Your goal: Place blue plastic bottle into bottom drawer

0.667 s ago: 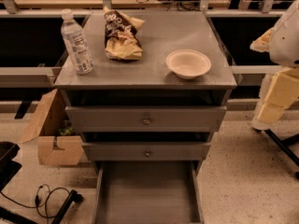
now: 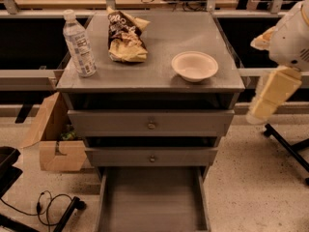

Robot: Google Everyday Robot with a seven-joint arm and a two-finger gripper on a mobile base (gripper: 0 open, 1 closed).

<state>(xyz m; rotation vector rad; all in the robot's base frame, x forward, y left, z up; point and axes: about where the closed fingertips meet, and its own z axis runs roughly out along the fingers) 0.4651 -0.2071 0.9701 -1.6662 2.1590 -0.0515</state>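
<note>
The blue plastic bottle (image 2: pixel 79 45) stands upright at the left front corner of the grey cabinet top (image 2: pixel 159 71); it is clear, with a white cap and a pale label. The bottom drawer (image 2: pixel 153 197) is pulled out below the two knobbed drawers, a shallow grey tray with nothing in it. My gripper (image 2: pixel 264 100), on the white and yellowish arm, hangs off the cabinet's right side above the height of its top. It is far from the bottle and holds nothing that I can see.
A crumpled chip bag (image 2: pixel 124 37) lies next to the bottle, and a white bowl (image 2: pixel 194 65) sits at the front right of the top. An open cardboard box (image 2: pixel 53 139) stands on the floor at left, with a cable (image 2: pixel 48 207) in front of it. Chair legs (image 2: pixel 289 149) are at right.
The lower part of my arm, with the gripper, has swung slightly left toward the cabinet's right side. The bottle, bag, bowl and drawers have not moved.
</note>
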